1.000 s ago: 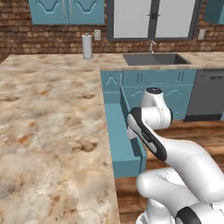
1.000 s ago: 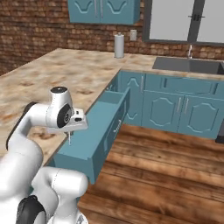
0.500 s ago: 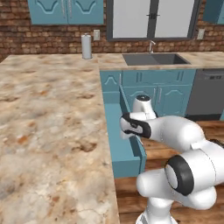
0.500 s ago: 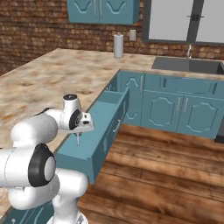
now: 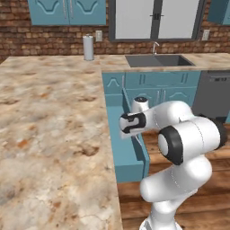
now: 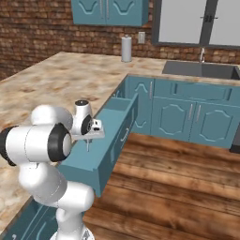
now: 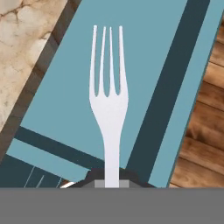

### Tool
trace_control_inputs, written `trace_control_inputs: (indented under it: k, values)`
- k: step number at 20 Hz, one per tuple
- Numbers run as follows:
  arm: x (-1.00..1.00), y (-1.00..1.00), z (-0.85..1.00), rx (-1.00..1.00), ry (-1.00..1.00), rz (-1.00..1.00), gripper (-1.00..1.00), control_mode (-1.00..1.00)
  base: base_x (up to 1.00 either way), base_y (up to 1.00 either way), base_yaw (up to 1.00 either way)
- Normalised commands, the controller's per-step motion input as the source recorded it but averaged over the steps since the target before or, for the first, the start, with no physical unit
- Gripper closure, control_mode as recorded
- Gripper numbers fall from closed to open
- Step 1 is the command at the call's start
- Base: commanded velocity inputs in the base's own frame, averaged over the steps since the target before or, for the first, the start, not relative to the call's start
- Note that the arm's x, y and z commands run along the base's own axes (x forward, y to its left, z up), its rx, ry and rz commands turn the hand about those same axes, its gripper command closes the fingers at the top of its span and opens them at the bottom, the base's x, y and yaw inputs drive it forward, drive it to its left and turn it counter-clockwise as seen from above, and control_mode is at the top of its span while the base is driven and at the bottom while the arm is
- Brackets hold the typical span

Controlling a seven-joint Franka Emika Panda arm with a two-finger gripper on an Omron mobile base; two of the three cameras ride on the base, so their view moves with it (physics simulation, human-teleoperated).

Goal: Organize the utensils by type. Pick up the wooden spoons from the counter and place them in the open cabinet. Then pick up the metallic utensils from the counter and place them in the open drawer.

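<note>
Now the claw grips the silver fork by its handle — tines over the open drawer.

Silver fork, apparently gripped, over open drawer.

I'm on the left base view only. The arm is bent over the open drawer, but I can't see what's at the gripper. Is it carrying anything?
Observer: Yes. The hand view shows a silver fork with four tines, its handle clamped in the gripper.
Operator: Is the fork over the drawer or the counter?
Observer: Over the open drawer; in the hand view its teal floor lies behind the tines, with the counter off to one side.
Operator: Anything in the drawer under it?
Observer: The hand view shows plain teal floor there, nothing else.
Operator: How does it hang?
Observer: In the right base view the fork points down from the gripper.
</note>
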Motion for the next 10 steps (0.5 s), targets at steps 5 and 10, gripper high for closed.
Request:
trace_control_inputs:
  k: [5, 10]
  values:
    - [0.23, 0.00, -0.22, 0.00, 0.02, -0.01, 1.00, -1.00, 0.00, 0.00, 0.00]
    - [0.22, 0.00, -0.33, 0.00, 0.00, -0.01, 1.00, -1.00, 0.00, 0.00, 0.00]
